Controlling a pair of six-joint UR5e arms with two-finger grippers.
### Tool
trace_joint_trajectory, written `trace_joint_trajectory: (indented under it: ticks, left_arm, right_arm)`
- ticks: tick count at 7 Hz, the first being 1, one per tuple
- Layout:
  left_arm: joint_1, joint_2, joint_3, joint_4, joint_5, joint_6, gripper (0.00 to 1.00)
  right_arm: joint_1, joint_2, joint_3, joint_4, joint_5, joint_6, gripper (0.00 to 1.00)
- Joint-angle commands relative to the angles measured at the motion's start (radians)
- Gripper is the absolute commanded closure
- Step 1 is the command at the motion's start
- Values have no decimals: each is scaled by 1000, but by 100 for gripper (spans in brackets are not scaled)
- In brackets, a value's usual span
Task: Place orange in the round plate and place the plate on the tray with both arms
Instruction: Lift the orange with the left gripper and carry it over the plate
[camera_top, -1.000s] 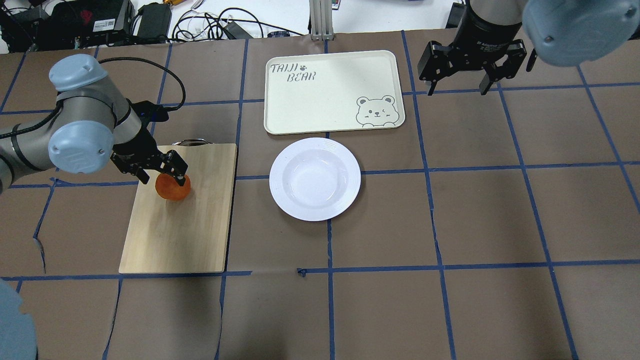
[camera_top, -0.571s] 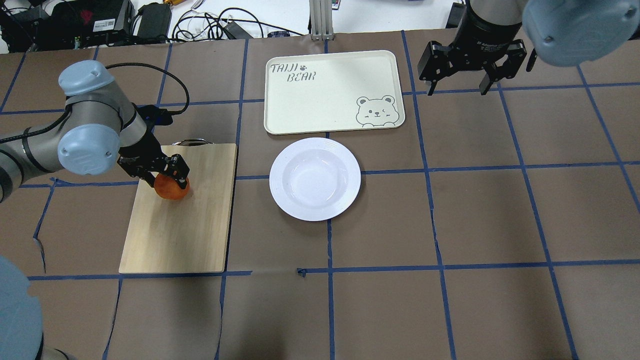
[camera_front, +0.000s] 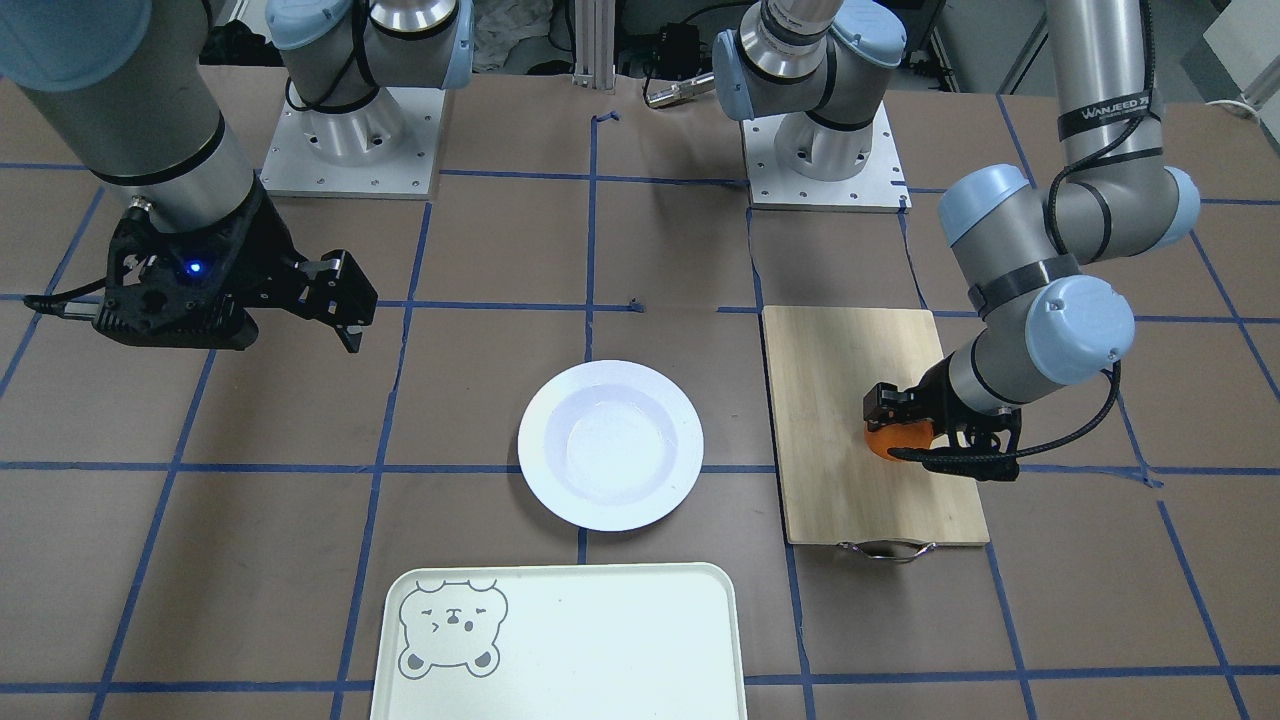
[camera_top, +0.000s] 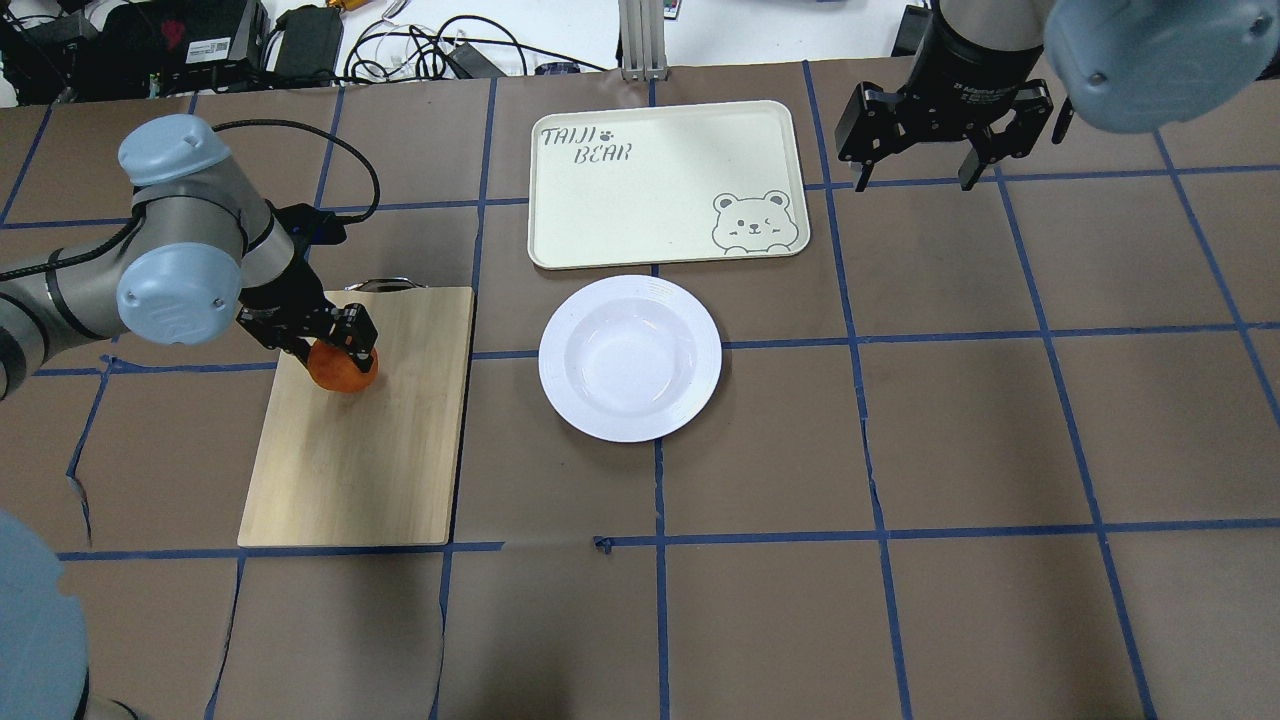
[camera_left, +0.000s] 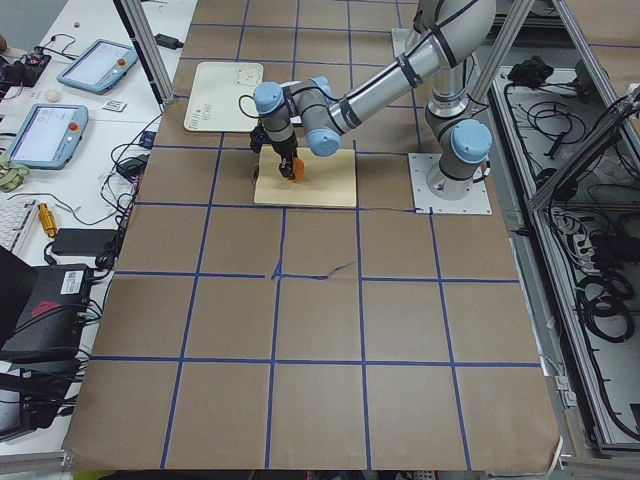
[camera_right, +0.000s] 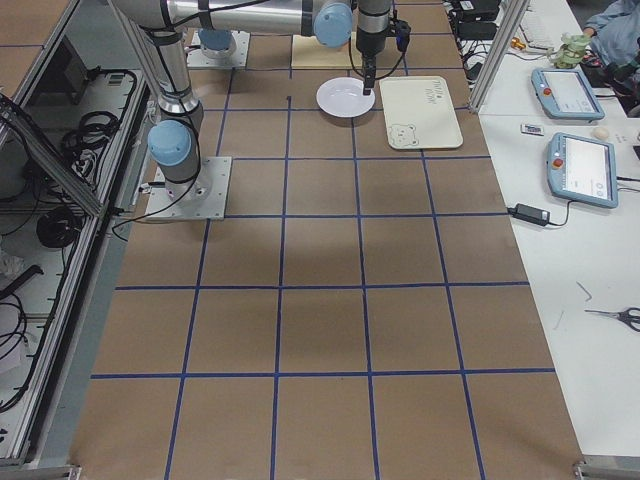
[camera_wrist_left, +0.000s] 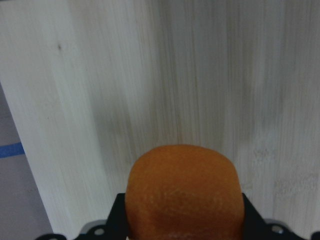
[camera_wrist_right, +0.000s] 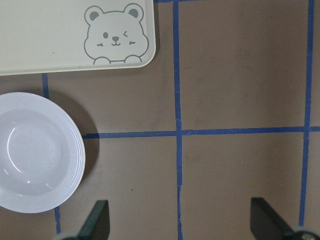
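Observation:
The orange (camera_top: 343, 370) is over the far left part of a wooden cutting board (camera_top: 370, 450), and my left gripper (camera_top: 333, 350) is shut on it. In the left wrist view the orange (camera_wrist_left: 184, 192) fills the gap between the black fingers, with the board (camera_wrist_left: 200, 75) beneath; I cannot tell whether it touches the wood. From the front the orange (camera_front: 890, 442) shows in the gripper (camera_front: 905, 438). The empty white round plate (camera_top: 630, 358) (camera_front: 610, 445) lies mid-table, just in front of the cream tray (camera_top: 665, 185) (camera_front: 560, 640). My right gripper (camera_top: 915, 155) (camera_wrist_right: 182, 222) hangs open right of the tray.
The cutting board (camera_front: 850, 400) has a metal handle on its far edge and lies left of the plate. Blue tape lines grid the brown table. Cables and electronics lie beyond the far edge. The right wrist view shows the plate (camera_wrist_right: 35, 172) and tray (camera_wrist_right: 50, 35) at its left.
The left arm's elbow and wrist shifted slightly and its fingers drew in on the orange, which moved a little toward the far left. The right arm stayed still.

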Motion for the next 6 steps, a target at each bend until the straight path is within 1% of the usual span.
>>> trace_joint_trajectory:
  ticks: [1, 2, 3, 4, 5, 6]
  left_arm:
    - [-68, -8, 117, -9, -63, -141, 96]
    - [-127, -19, 171, -11, -95, -228, 96]
    - [-199, -33, 206, 0, -100, -320, 96]
    - [-267, -37, 211, 3, -100, -373, 96]
    - [-321, -51, 210, 38, -125, -423, 96]
    - [-364, -74, 202, 102, -195, -500, 95]
  right_arm:
    - [0, -1, 0, 0, 0, 0, 0]
    - [0, -1, 0, 0, 0, 0, 0]
    - [0, 1, 0, 0, 0, 0, 0]
    - [0, -1, 0, 0, 0, 0, 0]
    - [0, -1, 0, 0, 0, 0, 0]
    - [0, 1, 0, 0, 0, -2, 0]
